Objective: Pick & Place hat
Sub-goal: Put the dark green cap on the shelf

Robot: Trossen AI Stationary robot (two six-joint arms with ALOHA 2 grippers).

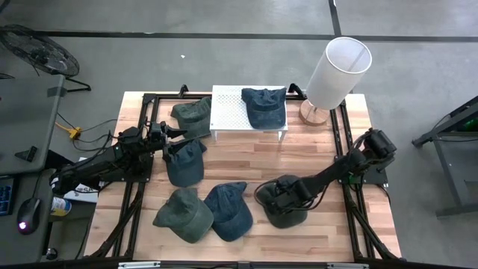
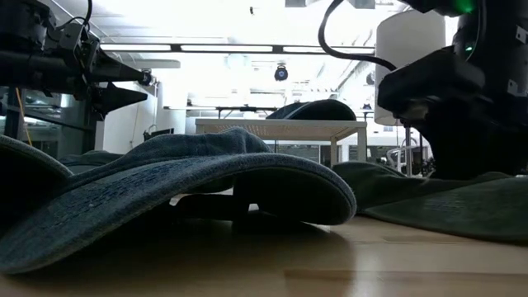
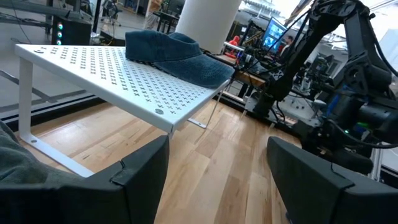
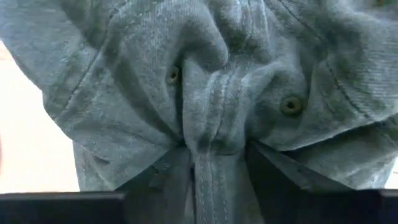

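Down on the table's front right, the right gripper point(image 1: 282, 196) pinches a dark green cap point(image 1: 287, 209); four caps lie nearby, another on the white rack point(image 1: 228, 112). Left gripper point(image 1: 173, 134) waits, fingers apart.

Wooden table point(image 1: 314, 149) carries five caps: three green, two blue-ish, plus white perforated shelf point(image 1: 228, 112) holding blue cap point(image 1: 265, 106), and lamp point(image 1: 336, 75).

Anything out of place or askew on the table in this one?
Nothing damaged or spilled. The right gripper is pinching a fold of the green hat it is grasping, so the fabric is bunched. One blue hat sits on the white rack; the left gripper is open nearby.
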